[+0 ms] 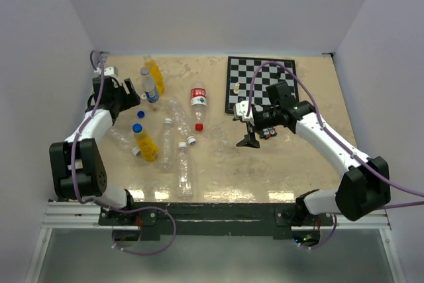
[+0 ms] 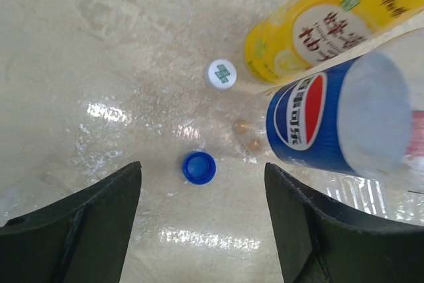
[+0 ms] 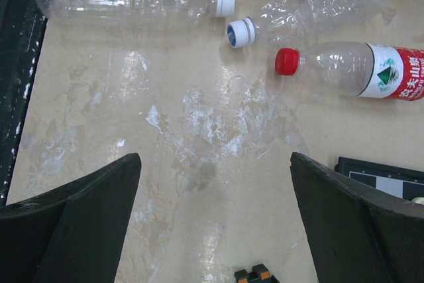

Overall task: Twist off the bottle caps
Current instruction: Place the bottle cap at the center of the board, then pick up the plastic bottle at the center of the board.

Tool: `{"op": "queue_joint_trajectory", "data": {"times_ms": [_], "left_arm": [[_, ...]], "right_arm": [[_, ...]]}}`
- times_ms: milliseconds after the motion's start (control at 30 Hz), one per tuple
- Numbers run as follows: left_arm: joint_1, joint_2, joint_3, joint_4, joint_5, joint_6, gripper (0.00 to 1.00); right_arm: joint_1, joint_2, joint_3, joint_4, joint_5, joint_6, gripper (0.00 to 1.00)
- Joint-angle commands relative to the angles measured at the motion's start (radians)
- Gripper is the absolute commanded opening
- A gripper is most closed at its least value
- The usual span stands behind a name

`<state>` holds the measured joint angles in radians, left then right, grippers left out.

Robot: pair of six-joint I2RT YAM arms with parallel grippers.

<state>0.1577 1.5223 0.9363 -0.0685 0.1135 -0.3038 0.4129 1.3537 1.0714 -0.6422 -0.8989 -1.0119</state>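
Note:
A loose blue bottle cap (image 2: 199,167) lies on the table between the tips of my left gripper (image 2: 202,187), which is open and holds nothing. Just beyond it lies a white bottle cap (image 2: 222,74) with a green mark, beside an orange-yellow bottle (image 2: 324,24) and a clear bottle with a blue label (image 2: 331,124). From above, the left gripper (image 1: 131,97) is at the far left by these bottles (image 1: 150,86). A second orange-yellow bottle (image 1: 144,142) wears a blue cap (image 1: 138,127). My right gripper (image 1: 248,140) hangs open over bare table, right of centre.
Several longer clear bottles (image 1: 176,144) lie mid-table, three with white caps (image 3: 224,2). A red-labelled bottle (image 3: 374,71) with a red cap (image 3: 287,61) lies near them. A chessboard (image 1: 262,84) with a few pieces sits at the back right.

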Motion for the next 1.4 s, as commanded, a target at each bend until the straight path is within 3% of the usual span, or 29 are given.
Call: {"op": "queue_joint_trajectory", "data": {"times_ms": [0, 167, 367, 1367], "left_arm": [[0.009, -0.089, 0.001, 0.019, -0.050, 0.009, 0.84], [0.008, -0.171, -0.024, 0.025, -0.069, 0.014, 0.93], [0.002, -0.229, -0.053, 0.049, -0.074, 0.015, 0.94], [-0.049, -0.231, -0.057, 0.053, -0.064, 0.042, 0.93]], "right_arm": [[-0.002, -0.001, -0.005, 0.013, 0.003, 0.004, 0.98], [-0.003, 0.002, -0.007, 0.013, 0.008, 0.006, 0.98], [-0.013, 0.001, -0.007, 0.013, 0.006, 0.004, 0.98], [-0.028, -0.004, -0.007, 0.007, -0.001, -0.004, 0.98]]}}
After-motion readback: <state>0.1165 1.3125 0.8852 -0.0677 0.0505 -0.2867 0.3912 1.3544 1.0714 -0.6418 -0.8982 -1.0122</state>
